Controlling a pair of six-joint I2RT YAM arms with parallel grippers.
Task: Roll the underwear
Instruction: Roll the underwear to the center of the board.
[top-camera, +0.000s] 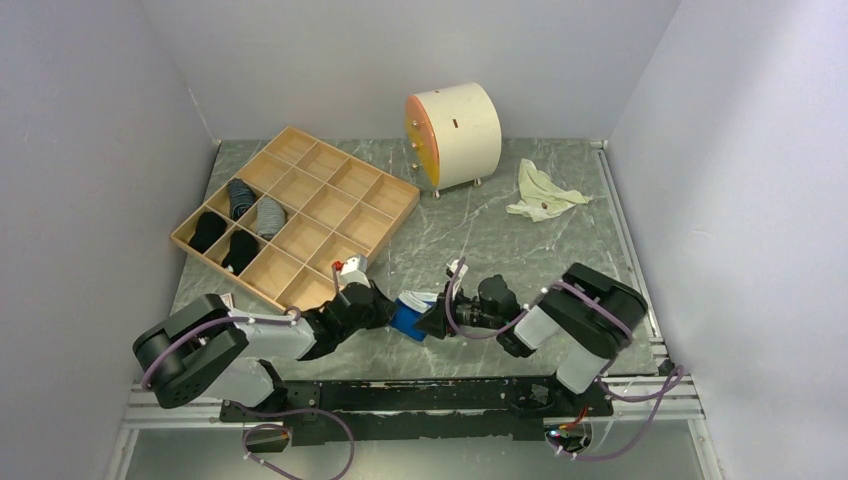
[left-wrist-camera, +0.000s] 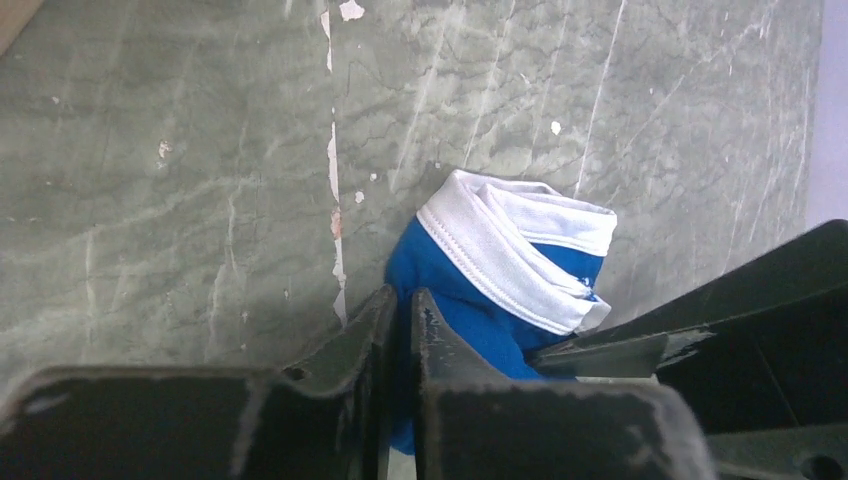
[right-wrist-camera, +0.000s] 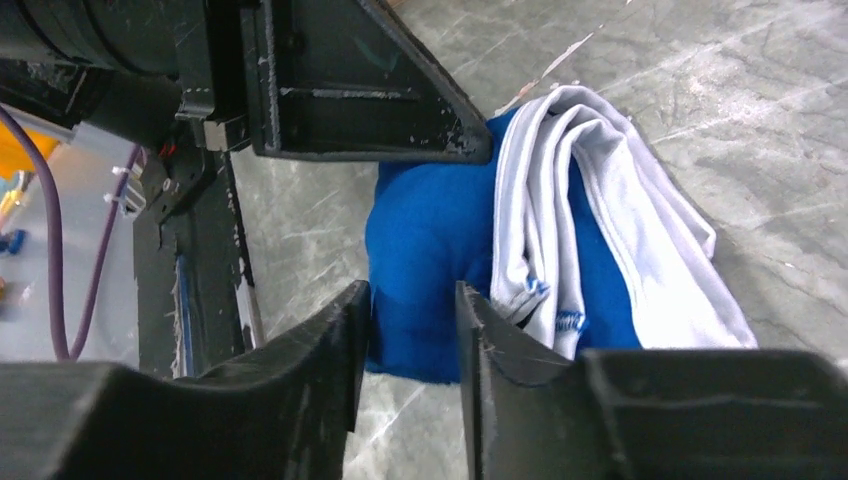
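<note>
Though low — left gripper tight on underwear (top-camera: 411, 308)

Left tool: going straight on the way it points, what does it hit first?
The underwear pinched in the left tool; just beyond, probably the right tool facing it.

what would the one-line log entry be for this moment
phase: rolling | item: blue fabric underwear with white waistband, bunched | left hand: shut on it | right hand: opening
</note>
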